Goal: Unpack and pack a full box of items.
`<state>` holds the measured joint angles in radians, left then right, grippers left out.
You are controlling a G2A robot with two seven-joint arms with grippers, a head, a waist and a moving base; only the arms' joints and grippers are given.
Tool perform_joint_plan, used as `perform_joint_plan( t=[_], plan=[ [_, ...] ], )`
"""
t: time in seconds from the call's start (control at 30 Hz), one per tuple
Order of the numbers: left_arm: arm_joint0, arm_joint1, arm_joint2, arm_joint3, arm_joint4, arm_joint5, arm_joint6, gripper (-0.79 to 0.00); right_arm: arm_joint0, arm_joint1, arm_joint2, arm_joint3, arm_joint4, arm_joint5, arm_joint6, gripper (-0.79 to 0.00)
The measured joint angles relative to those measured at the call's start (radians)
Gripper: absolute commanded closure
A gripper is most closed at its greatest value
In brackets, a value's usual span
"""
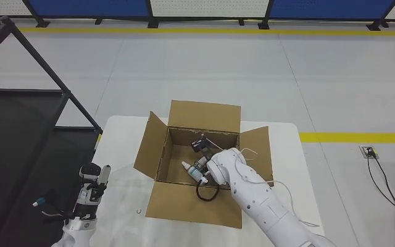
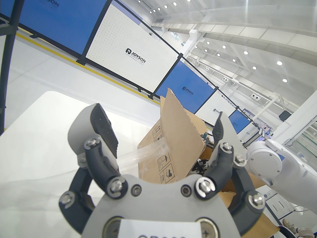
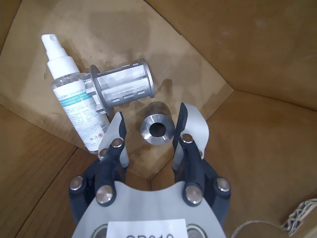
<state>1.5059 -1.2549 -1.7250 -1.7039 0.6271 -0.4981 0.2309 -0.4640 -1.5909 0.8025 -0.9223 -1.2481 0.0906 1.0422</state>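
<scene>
The right gripper (image 3: 151,111) hung inside the box (image 1: 204,116) near its 6 o'clock wall, jaws part open and empty, straddling a steel ring (image 3: 156,128). A skewed close could tip the ring or shove the mesh filter (image 3: 123,86) and spray bottle (image 3: 71,87) just beside it. The left gripper (image 2: 159,113), wide open and empty, stood at the box's 8 o'clock.

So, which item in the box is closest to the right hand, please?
The steel sleeve, between the right hand's open fingers; the mesh filter and spray bottle lie farther off.
</scene>
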Motion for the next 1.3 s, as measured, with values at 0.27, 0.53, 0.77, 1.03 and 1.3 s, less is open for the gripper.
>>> perform_joint_plan(
  t=[0.27,0.53,0.77,1.03,1.3],
  plan=[
    [0.0,0.0,0.0,0.0,0.0,0.0,0.0,-0.785,-0.175,0.055,0.114,-0.338,-0.079,-0.014,-0.055,-0.785],
    [0.0,0.0,0.0,0.0,0.0,0.0,0.0,-0.785,-0.408,0.098,0.254,-0.694,-0.016,-0.129,-0.197,-0.785],
    [0.0,0.0,0.0,0.0,0.0,0.0,0.0,-0.785,-0.404,0.098,0.252,-0.688,-0.018,-0.127,-0.193,-0.785],
    [-0.014,0.003,-0.003,-0.023,0.032,0.015,-0.032,-0.785,-0.408,0.099,0.284,-0.667,0.043,-0.142,-0.231,-0.785],
    [-0.105,0.014,0.059,-0.045,0.121,-0.018,-0.233,-0.785,-0.505,0.124,0.469,-0.821,0.267,-0.237,-0.271,-0.785]
  ],
)
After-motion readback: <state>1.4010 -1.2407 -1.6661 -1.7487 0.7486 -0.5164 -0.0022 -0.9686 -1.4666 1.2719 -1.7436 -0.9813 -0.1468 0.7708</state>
